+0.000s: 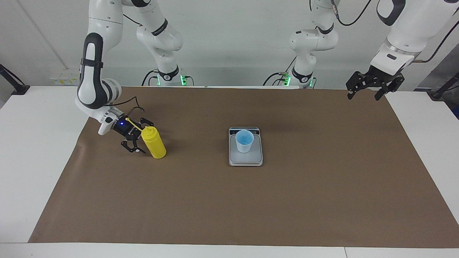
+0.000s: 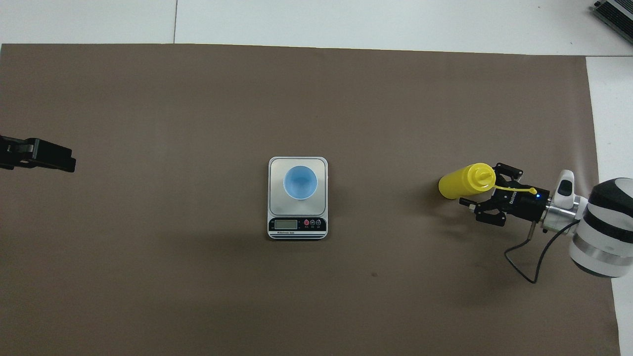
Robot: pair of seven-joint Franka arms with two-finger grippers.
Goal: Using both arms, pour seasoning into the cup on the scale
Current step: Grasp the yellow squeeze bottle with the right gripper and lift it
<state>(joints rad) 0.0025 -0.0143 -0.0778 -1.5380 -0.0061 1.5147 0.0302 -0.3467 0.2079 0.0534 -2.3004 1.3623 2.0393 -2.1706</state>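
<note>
Right gripper (image 1: 140,137) low beside seasoning (image 1: 154,142) at right arm's end, fingers spread (side grasp lined up, your close comes next). Cup (image 1: 244,141) sits on scale (image 1: 245,160) mid-table, ready for weighing. Left gripper (image 1: 371,85) waits raised, fingers apart.

A white table (image 1: 43,150) fills the room's foreground, most of its top covered by a large brown paper sheet (image 1: 229,200) with slightly uneven edges. A plain pale grey-white wall (image 1: 233,43) rises along the table's edge. Dark stands (image 1: 12,82) lean in at both ends. A grey ribbed device (image 2: 615,12) sits at one table corner. Lighting is even and soft.
</note>
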